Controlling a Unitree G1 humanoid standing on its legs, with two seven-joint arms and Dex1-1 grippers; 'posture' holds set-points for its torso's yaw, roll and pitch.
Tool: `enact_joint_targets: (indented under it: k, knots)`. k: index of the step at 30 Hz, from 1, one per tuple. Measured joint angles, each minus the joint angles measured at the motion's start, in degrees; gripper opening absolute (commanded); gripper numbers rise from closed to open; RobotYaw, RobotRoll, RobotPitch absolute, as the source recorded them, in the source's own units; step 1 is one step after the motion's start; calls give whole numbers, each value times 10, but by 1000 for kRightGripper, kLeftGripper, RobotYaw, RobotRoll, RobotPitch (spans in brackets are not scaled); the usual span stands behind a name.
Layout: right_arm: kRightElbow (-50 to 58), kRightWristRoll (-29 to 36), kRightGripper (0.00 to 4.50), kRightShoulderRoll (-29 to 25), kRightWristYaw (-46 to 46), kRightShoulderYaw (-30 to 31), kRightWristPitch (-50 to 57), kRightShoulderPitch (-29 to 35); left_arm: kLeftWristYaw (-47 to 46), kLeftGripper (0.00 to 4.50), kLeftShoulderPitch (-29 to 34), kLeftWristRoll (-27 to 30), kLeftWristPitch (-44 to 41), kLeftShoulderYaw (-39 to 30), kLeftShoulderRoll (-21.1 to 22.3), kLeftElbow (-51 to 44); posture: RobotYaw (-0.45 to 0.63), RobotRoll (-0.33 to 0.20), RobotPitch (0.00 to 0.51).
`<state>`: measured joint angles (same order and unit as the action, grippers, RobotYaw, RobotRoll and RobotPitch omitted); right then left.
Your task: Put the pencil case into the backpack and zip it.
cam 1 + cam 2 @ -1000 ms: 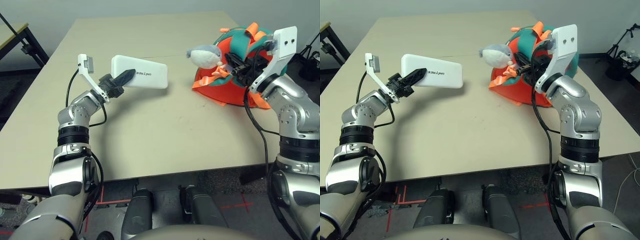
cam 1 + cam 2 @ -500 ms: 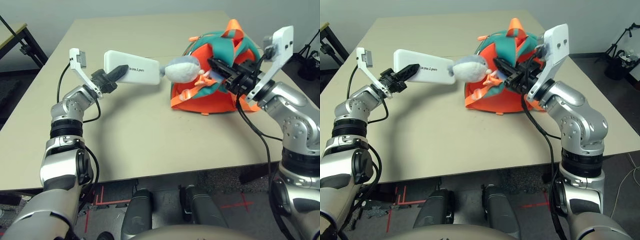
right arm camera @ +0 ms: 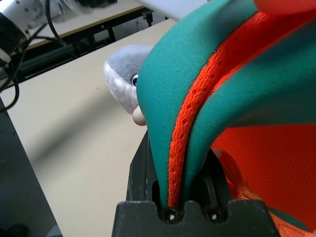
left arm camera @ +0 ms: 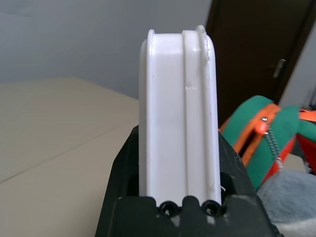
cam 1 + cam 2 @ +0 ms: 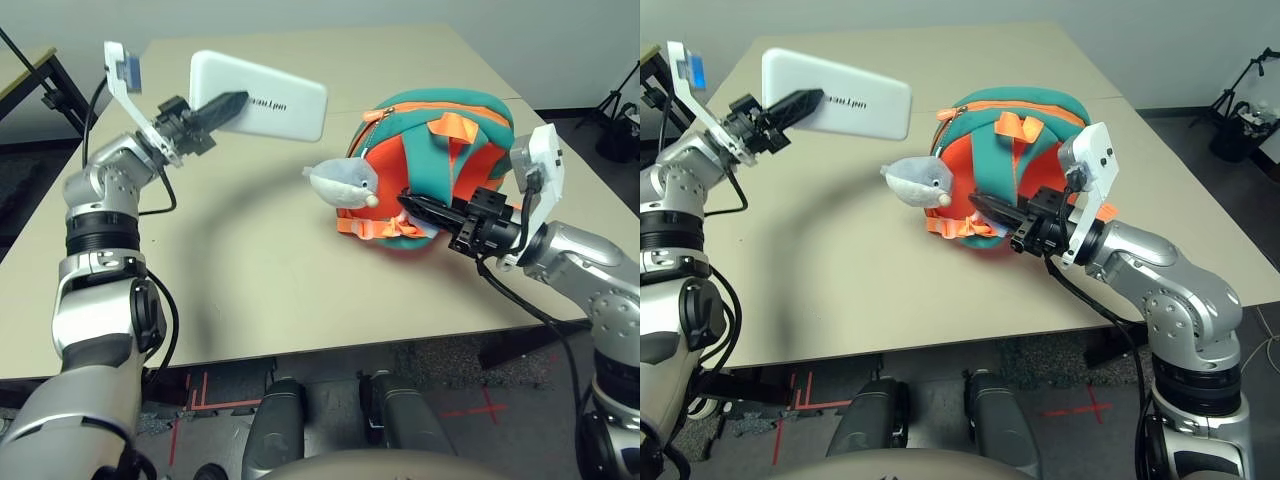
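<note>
**Backpack dragged closer, case lifted clear**

I'm pulling the backpack (image 5: pixel 430 160) nearer across the table (image 5: pixel 260 250), my right gripper (image 5: pixel 425 208) clamping a teal strap (image 3: pixel 197 98); it has rolled so the straps face me. My left gripper (image 5: pixel 215 108) is raising the case (image 5: pixel 262 95), pinched by one end, above the table left of the backpack. That is setting up insertion. I'm not seeing the opening; only a zipper pull (image 4: pixel 263 127) peeks out.
</note>
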<state>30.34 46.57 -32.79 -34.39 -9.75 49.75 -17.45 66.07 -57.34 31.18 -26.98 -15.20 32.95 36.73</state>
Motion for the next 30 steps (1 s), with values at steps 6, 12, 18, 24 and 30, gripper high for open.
enact_joint_targets:
  k: [6, 12, 18, 24, 30]
  knots:
    - [-19, -10, 168, -10, -13, 2, -16, 0, 76, 1331, -1, 1, -2, 46, -2, -48, 41, 0, 73]
    - [-35, -22, 168, -23, -23, 2, -26, 0, 137, 1331, -7, -7, 0, 73, 31, -48, 44, 0, 61]
    - [-41, -27, 168, -28, -31, 4, -31, -5, 164, 1331, -8, -23, 12, 84, 50, -44, 56, 0, 57]
    - [-55, -29, 168, -29, -37, 10, -36, -13, 163, 1331, -5, -23, 16, 86, 42, -47, 61, 0, 59]
    - [-59, -36, 168, -29, -39, 17, -38, -19, 157, 1331, -5, -37, 44, 105, -3, -45, 48, 0, 54]
